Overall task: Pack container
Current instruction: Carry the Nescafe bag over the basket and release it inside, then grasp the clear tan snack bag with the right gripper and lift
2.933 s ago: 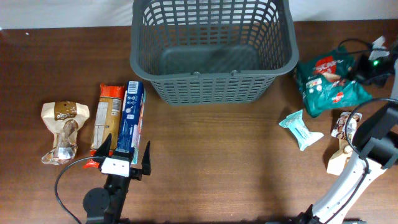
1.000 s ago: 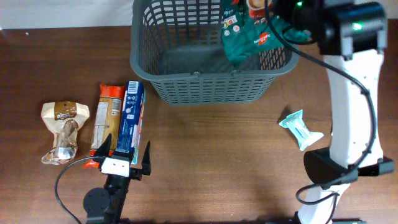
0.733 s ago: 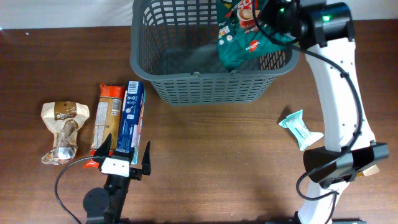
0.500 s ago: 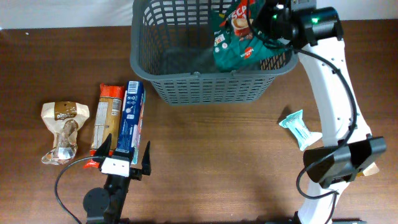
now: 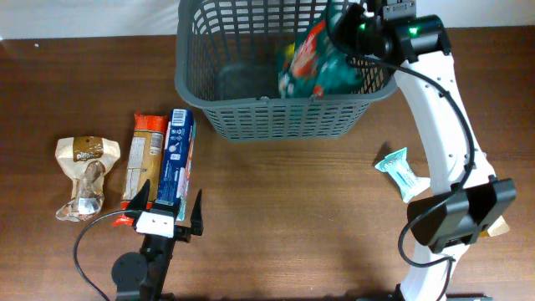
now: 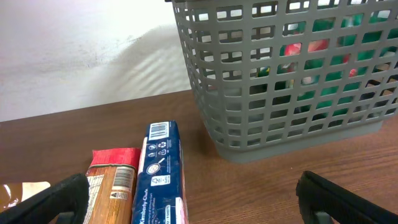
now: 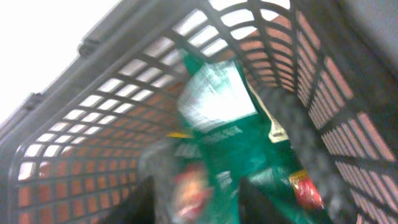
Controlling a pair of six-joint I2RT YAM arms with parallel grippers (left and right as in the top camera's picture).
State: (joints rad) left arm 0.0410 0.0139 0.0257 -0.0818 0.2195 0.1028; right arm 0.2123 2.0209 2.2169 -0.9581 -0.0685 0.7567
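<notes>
The container [image 5: 276, 107], a large dark grey slotted basket, stands at the back middle of the table. It also shows in the left wrist view [image 6: 249, 124] and the right wrist view [image 7: 81, 143]. A green snack bag [image 5: 313, 63] is inside it near the right wall, blurred by motion. It shows through the slots [image 6: 323, 50] and below my right fingers [image 7: 236, 137]. My right gripper [image 5: 358, 23] hangs over the basket's right side, its fingers spread [image 7: 199, 199]. My left gripper [image 5: 170, 206] is open and empty [image 6: 199, 199] near the front left.
A blue packet [image 5: 175, 159], an orange packet [image 5: 144, 159] and a clear bag of brown snacks [image 5: 84, 176] lie on the left. A pale teal packet [image 5: 404, 173] lies right of the basket, beside my right arm's base [image 5: 456, 219].
My right arm lifted the green bag from the table's right, carried it over the basket and let it go. The bag now drops left into the basket. The left arm has not moved.
</notes>
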